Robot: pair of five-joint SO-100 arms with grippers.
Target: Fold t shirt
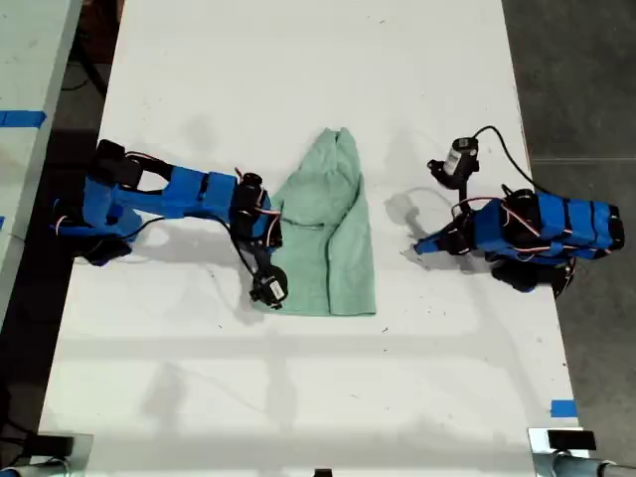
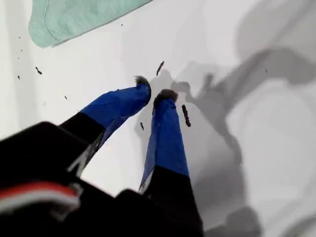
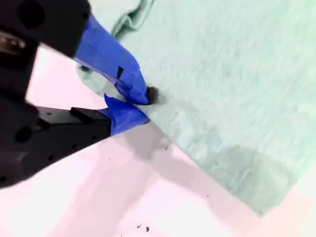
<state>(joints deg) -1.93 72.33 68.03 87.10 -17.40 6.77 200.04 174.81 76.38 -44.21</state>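
**T shirt (image 1: 333,234) pinched at one edge, second arm waiting**

Closest to the lens in the second wrist view, my second gripper (image 3: 143,106) is closing its blue-taped jaws on the border of the pale mint-green fabric (image 3: 222,74). The upper jaw is pressing on top of the cloth and the lower one is lying against the white surface at the hem. In the exterior view this gripper (image 1: 276,231) is working at the garment's edge toward that view's left.

My first gripper (image 2: 153,94) is hovering over bare tabletop with its tips nearly touching and nothing between them. Only a corner of the t shirt (image 2: 74,17) is showing beyond it. In the exterior view it (image 1: 422,246) is waiting near the cloth's other side, clear of it.

The garment is lying mid-table between the two arms, already narrowed lengthwise and wrinkled.

Likely risks:

- The pinch is sitting right at the hem, so the fabric may be slipping out as soon as it is lifted.
- The jaws may be catching only one layer, which would leave the layers below behind and skew the fold.
- Pulling with one arm alone may drag the whole shirt rather than turn it over.

Farther out, the table (image 1: 298,79) is showing plain white with small dark specks, and a piece of blue tape (image 1: 562,407) is marking it near the exterior view's lower right. Dark floor (image 1: 576,79) is bordering the table, and a second pale surface (image 1: 30,60) is standing at that view's left.
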